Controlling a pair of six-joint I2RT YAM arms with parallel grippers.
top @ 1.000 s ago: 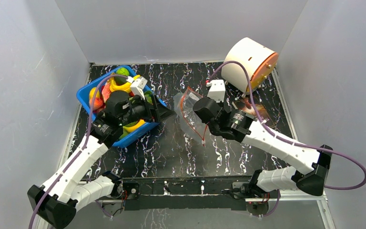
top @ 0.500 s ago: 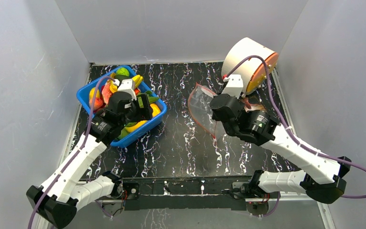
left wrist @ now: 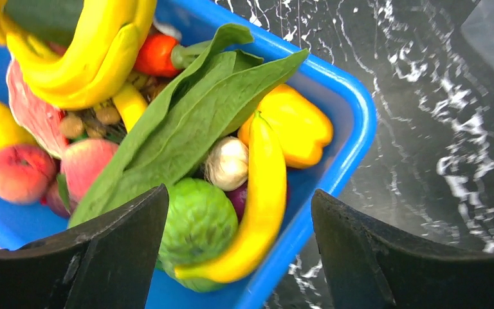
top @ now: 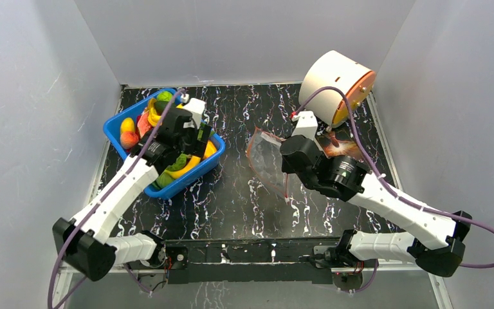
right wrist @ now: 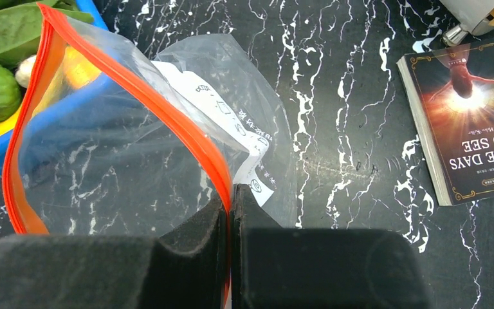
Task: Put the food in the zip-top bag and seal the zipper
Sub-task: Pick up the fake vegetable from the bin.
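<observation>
Barely started: my right claw (right wrist: 230, 196) pinches the zip-top bag (right wrist: 122, 174) by its zipper (right wrist: 167, 112) beside the blue basket (left wrist: 360, 122), left claw (left wrist: 238, 196) gapes empty over the food (left wrist: 186, 122), nothing bagged or sealed yet.

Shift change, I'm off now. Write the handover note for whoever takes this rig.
Left pincer: open, over the blue basket, holding nothing.
Right pincer: shut on the zip-top bag at its zipper; the mouth gapes toward the basket.
Food: in the basket, none in the bag.
Done: bag gripped.
To do: move the food into the bag, seal the zipper.
</observation>
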